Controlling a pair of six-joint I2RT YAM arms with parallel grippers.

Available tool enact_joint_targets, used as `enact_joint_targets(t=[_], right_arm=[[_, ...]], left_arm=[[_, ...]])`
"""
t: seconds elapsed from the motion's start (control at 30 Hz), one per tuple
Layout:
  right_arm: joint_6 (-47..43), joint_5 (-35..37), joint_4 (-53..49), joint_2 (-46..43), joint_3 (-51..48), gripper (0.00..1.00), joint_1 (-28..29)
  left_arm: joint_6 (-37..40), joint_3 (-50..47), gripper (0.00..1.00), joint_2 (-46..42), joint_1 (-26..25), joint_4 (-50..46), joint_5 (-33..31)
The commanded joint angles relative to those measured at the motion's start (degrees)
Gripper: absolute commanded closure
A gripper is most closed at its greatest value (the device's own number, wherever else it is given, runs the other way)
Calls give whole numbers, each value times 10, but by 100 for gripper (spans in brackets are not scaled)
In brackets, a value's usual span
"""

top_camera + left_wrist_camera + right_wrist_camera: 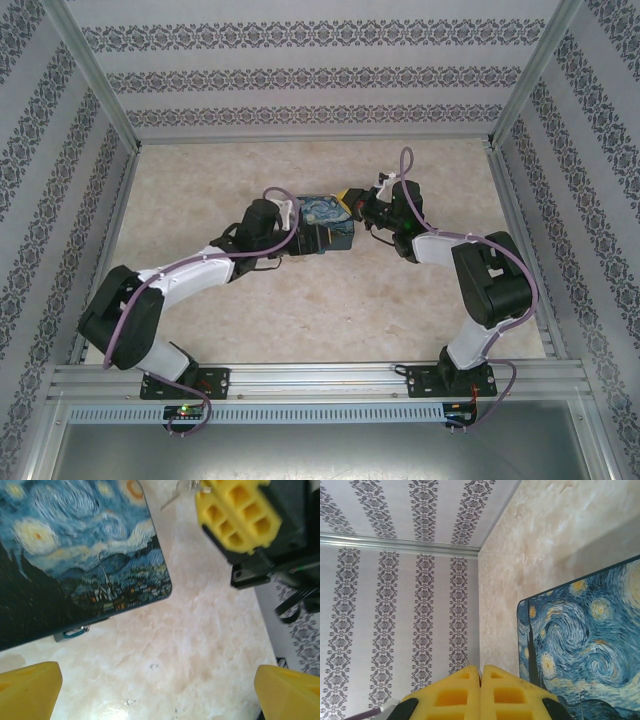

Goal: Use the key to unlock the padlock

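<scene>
Left wrist view, nearest part first, Bo: what is the left end effector (160, 695) doing?

It is spread wide, Ana, and it holds nothing. Its yellow fingertips (27, 690) sit in the two lower corners of the frame, with bare table (200, 645) between them.

And the padlock?

Just above, at the lower left. The padlock (75, 632) is a tiny blue piece at the near edge of the painted box (75, 555), touching a grey tab there. I judge it hard, light and free to swing, so it will turn away if something pushes it. It is better to pinch its body from both sides, not the loop.

Where is the key?

Further up, at the top middle. The right end effector (235, 517) is closed, and a thin metal sliver, which I believe is the key (170, 500), comes out from its tip. How firmly it is held I cannot tell. It looks stiff but thin and smooth, so I think it may twist between the pads if it meets the lock at an angle.

Is there room to move?

The lower right of this frame is open table, good for an approach. The rounded box corner lies between key and padlock, so the key must go around it. In the top external view both arms meet at the box in the middle, and the patterned walls (300, 80) stand well apart from them.
</scene>
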Motion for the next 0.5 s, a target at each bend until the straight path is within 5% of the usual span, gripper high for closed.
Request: enact_joint_targets(t=[0.0,0.47], right_arm=[[-12,3,5,8,13,100,-2],[15,3,42,61,34,100,7]], left_arm=[[32,-7,3,31,-15,16,-26],[80,29,8,127,-25,38,-33]])
